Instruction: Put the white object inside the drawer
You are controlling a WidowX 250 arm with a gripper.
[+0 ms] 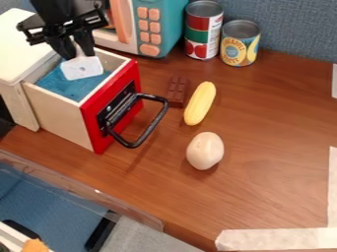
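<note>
The black gripper (75, 45) hangs over the open drawer at the upper left, its fingers pointing down and shut on the narrow upper part of the white object (83, 68). That object's flat, wide part, with small dark dots, hangs below the fingertips within the outline of the drawer opening. The drawer (60, 115) has pale wooden walls, a blue inside and a red front with a black loop handle. Whether the white object touches the drawer's bottom, I cannot tell.
Right of the drawer lie a chocolate bar (177, 91), a yellow corn cob (200, 103) and a pale egg-shaped object (205, 150). Behind stand a teal toy microwave (161, 24) and two cans (203, 30) (239, 43). White tape (276, 239) marks the front right.
</note>
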